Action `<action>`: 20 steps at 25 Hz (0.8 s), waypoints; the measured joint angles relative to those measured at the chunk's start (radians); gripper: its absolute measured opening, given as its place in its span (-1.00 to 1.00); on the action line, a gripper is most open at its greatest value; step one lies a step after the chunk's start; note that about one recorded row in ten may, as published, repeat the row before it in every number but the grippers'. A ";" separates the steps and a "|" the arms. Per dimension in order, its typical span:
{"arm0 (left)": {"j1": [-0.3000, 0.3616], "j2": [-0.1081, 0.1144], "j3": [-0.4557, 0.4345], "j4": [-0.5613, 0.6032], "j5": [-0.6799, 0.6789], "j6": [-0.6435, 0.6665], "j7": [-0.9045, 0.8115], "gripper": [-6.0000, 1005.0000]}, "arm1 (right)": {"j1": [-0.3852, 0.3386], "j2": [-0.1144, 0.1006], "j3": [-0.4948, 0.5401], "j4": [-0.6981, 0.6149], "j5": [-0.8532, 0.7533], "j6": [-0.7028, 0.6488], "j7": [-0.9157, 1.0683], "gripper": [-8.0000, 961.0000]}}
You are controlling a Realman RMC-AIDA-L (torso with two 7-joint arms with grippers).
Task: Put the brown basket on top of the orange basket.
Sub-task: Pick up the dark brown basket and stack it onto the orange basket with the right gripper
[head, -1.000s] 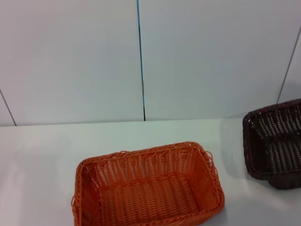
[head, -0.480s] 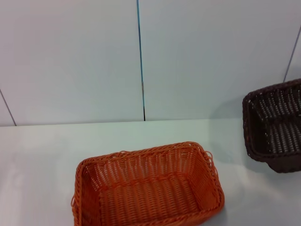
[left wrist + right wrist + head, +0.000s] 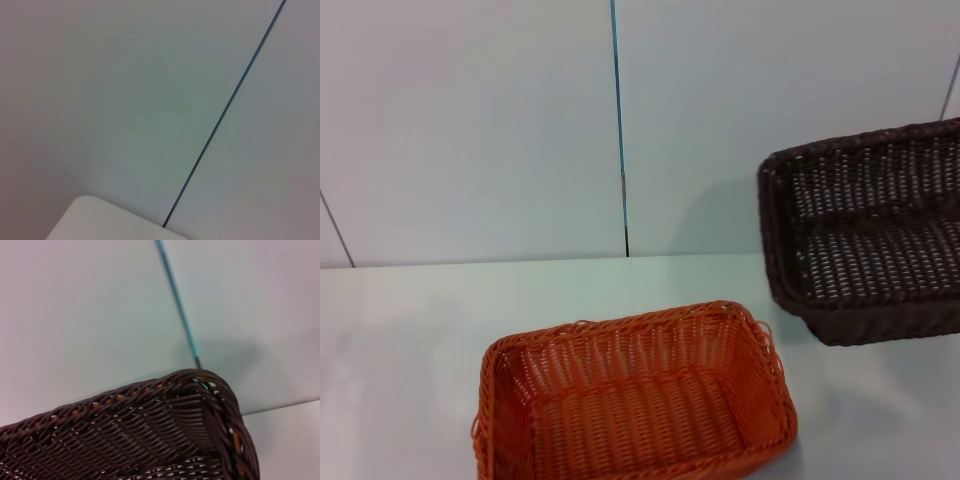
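1. Dark chocolate-brown wicker: one brown basket (image 3: 865, 235), rectangular, open-weave sides, braided rim. Head view, right side of the frame, cut by the right edge. It is raised off the table (image 3: 400, 330) and tilted, its open interior turned toward the camera. Its shadow falls on the table below, toward the lower right.
2. Right gripper: not seen in any view; whether its fingers are apart or clamped on anything cannot be told. The right wrist view shows only a rim corner and the weave of the brown basket (image 3: 150, 440) close up, filling the lower part of the frame.
3. Left gripper: not seen; finger state cannot be told. The left wrist view shows the wall (image 3: 125, 100) and a table corner (image 3: 100, 222) at the lower left.
4. Bright orange wicker: one orange basket (image 3: 635, 395), rectangular, same weave. Head view, lower centre, resting on the table, open side up, nothing inside. Close to the brown basket in the view, to its lower left.
5. Wall (image 3: 470, 130): pale panels, with a dark vertical seam (image 3: 618, 120) at upper centre.
6. Writing, labels: none legible.
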 joint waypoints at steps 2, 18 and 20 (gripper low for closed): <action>0.003 -0.001 0.000 -0.001 -0.001 0.000 0.006 0.77 | 0.002 0.000 -0.002 0.001 0.017 -0.022 0.000 -0.67; -0.001 0.008 -0.012 -0.054 -0.006 -0.045 0.049 0.77 | -0.011 0.045 -0.016 -0.047 0.143 -0.111 0.006 -0.67; -0.001 0.008 -0.012 -0.054 -0.004 -0.048 0.049 0.77 | -0.012 0.057 -0.017 -0.058 0.150 -0.110 0.006 -0.67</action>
